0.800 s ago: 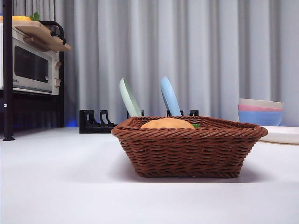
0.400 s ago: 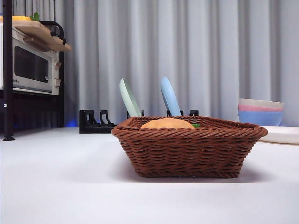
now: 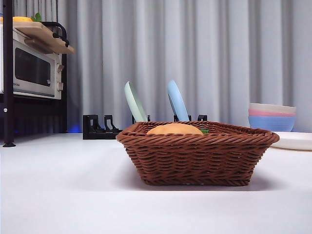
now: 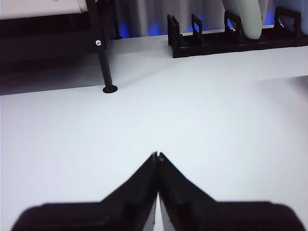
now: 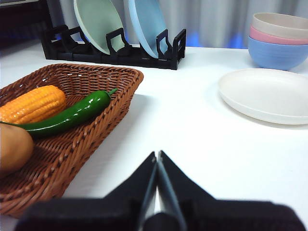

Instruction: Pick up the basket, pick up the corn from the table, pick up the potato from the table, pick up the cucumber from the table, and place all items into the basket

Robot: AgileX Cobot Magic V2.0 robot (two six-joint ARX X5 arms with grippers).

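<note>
- Three items lodged inside the wicker basket (image 5: 72, 139): corn (image 5: 31, 104), cucumber (image 5: 67, 115) and potato (image 5: 12, 147).
- Corn lying toward the basket's far side; cucumber laid alongside and touching it, narrow tip pointing to the rim; potato just beside the cucumber on its other side, only partly in frame in the right wrist view.
- From the front view, only a rounded tan-orange hump (image 3: 174, 129) and a sliver of green showing above the braided rim; which item forms the hump cannot be told from there.
- Basket resting flat on the white surface (image 3: 73, 195), upright, with no arm touching it.
- Left tool (image 4: 157, 155): jaws pressed together, holding nothing, poised over bare surface near a black rack leg (image 4: 107, 67); basket not visible from that wrist.
- Right tool (image 5: 157, 155): jaws pressed together, holding nothing, just beside the basket's outer wall, clear of the contents.
- Neighbouring objects, none in the way: dish rack (image 5: 120, 48) with a green and a blue plate, an off-white plate (image 5: 267, 94), stacked pastel bowls (image 5: 279, 41), and a microwave oven (image 3: 31, 68) at the far side.
- Step in hand, as judged: final placement complete; all three items appear loaded.
- Next move, as judged: no further pick required; at most, retreat of both arms to rest, keeping the right tool off the basket rim to avoid shifting it.
</note>
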